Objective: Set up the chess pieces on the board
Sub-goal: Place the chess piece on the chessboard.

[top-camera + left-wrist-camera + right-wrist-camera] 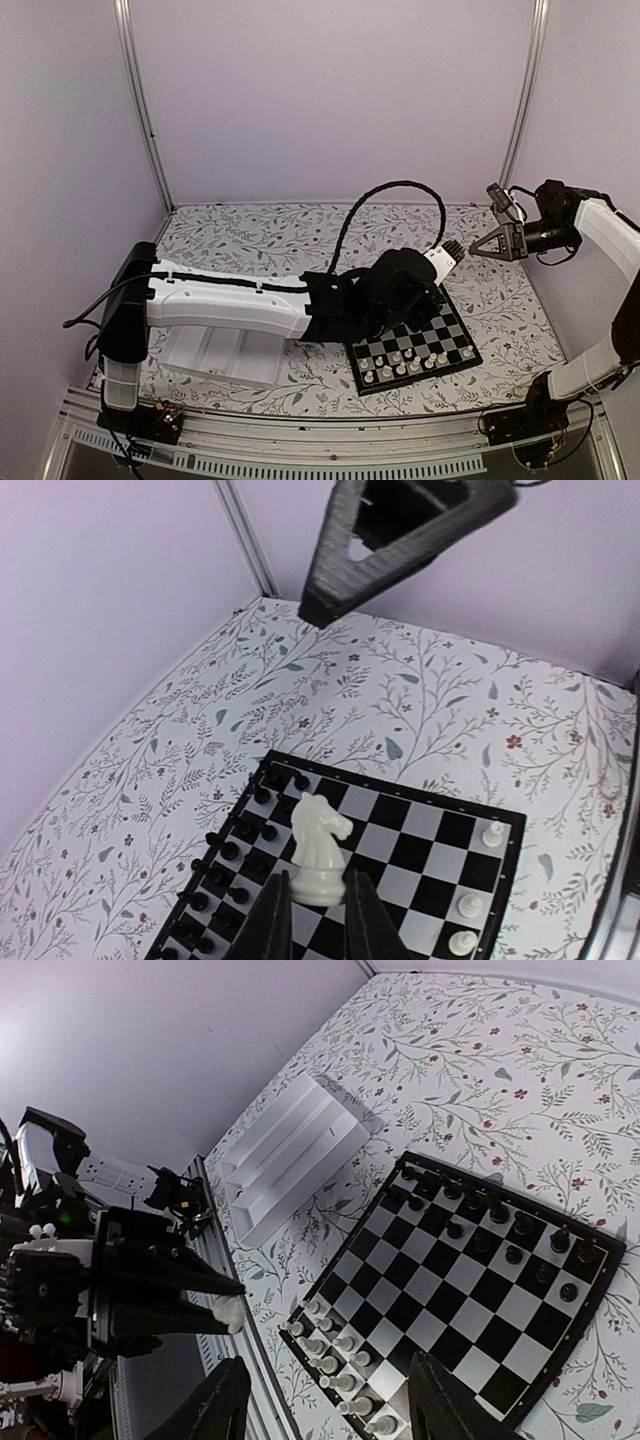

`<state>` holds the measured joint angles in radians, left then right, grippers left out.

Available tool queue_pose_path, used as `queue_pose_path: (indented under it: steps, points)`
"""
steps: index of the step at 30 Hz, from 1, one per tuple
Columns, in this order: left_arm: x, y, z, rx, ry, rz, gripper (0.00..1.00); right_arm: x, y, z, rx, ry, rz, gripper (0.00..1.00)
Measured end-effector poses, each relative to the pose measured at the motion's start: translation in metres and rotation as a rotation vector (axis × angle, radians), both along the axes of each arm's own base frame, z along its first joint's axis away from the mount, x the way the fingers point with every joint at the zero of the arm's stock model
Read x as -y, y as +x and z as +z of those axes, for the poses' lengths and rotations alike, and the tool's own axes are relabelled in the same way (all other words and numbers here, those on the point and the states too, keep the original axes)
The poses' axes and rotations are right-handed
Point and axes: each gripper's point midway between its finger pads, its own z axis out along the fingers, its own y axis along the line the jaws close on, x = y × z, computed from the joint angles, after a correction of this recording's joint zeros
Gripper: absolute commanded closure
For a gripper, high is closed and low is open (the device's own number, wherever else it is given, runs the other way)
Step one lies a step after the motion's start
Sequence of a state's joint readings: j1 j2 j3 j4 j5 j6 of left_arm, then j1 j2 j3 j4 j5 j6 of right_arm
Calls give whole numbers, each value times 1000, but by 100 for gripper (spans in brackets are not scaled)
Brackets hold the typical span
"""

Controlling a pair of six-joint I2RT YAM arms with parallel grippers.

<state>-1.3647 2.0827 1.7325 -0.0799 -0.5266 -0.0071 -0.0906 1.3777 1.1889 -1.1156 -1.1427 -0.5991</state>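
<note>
My left gripper (318, 888) is shut on the base of a cream-white knight (320, 848), which is tipped nearly on its side above the board (432, 852). The right wrist view shows the same knight (229, 1313) at the tip of the left fingers, off the board's near-left side and well above it. Several black pieces (480, 1215) fill two rows along one edge of the board (440, 1290). Several white pieces (345, 1360) stand along the opposite edge. My right gripper (478, 250) hovers open and empty, high at the back right of the board (452, 335).
A white compartment tray (215, 355) lies on the floral tablecloth left of the board, partly under the left arm. A black cable (390, 190) loops over the middle of the table. Purple walls close the back and both sides.
</note>
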Motion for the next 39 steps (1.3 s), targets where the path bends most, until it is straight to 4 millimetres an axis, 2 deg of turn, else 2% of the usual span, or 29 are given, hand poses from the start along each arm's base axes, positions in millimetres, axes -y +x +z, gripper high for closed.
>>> queue_pose_path:
  steps: [4,7,14,18,25,33,39]
  points:
    - [-6,17,-5,24,12,52,84,-21,-14,4,-11,12,90,43]
    - [-6,18,-5,29,15,57,83,-33,-18,0,-36,17,138,44]
    - [-1,18,3,38,-26,49,83,-49,-18,-25,-143,20,204,51]
    - [1,19,0,38,-23,45,83,-59,-25,-26,-171,39,241,54]
    - [3,19,-9,33,-9,42,83,-67,-33,-21,-182,55,277,67]
    - [3,19,-11,31,-7,41,83,-72,-37,-19,-177,55,296,82]
    - [3,19,-10,32,-7,43,83,-72,-37,-20,-172,52,299,84]
